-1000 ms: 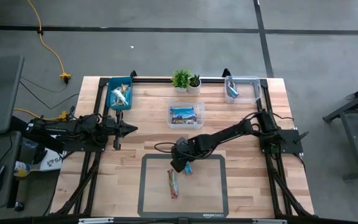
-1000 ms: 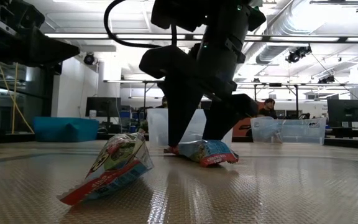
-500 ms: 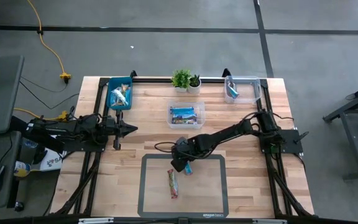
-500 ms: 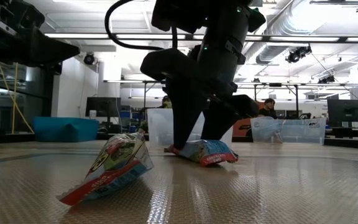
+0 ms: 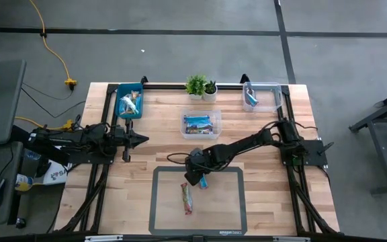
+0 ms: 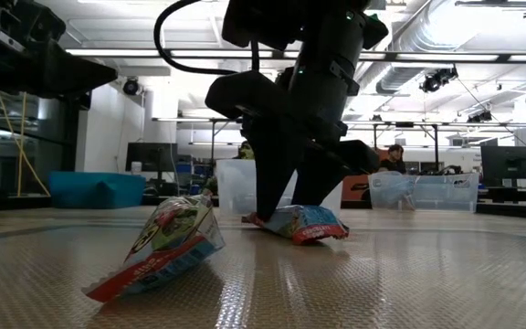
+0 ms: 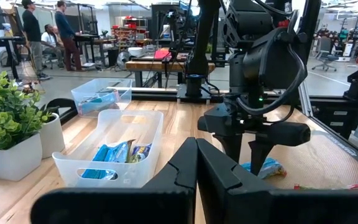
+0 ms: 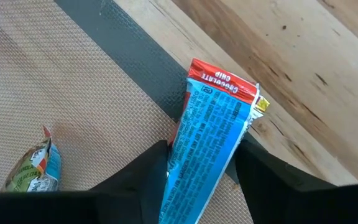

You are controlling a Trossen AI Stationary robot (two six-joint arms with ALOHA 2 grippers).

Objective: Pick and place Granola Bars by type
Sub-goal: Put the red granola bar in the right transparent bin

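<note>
A blue granola bar with red ends point(image 8: 210, 130) lies on the grey mat point(image 5: 234, 215), near its far edge. My right gripper point(image 5: 199, 180) points steeply down over it, one finger on each side. In the low view the bar point(image 6: 304, 222) rests flat under the gripper point(image 6: 286, 215). A second, multicoloured bar point(image 5: 187, 198) lies on the mat nearer the front, with one end propped up point(image 6: 167, 242). My left gripper point(image 5: 143, 139) waits shut and level at the table's left side. My right gripper has the blue bar's two long sides point(image 8: 178, 155) between its two fingers, around the middle of its length. The fingers point(image 8: 151, 171) come from above, slanting down, and lie across the bar. The bar still lies on the mat.
A blue bin point(image 5: 130, 101) with bars stands at the far left. A clear bin point(image 5: 201, 124) with blue bars is in the middle, and another clear bin point(image 5: 261, 96) is at the far right. Two small potted plants point(image 5: 200, 86) stand at the far edge.
My right gripper has stayed in place and its fingers have drawn in against the blue bar's sides. The bar has not moved on the mat.
</note>
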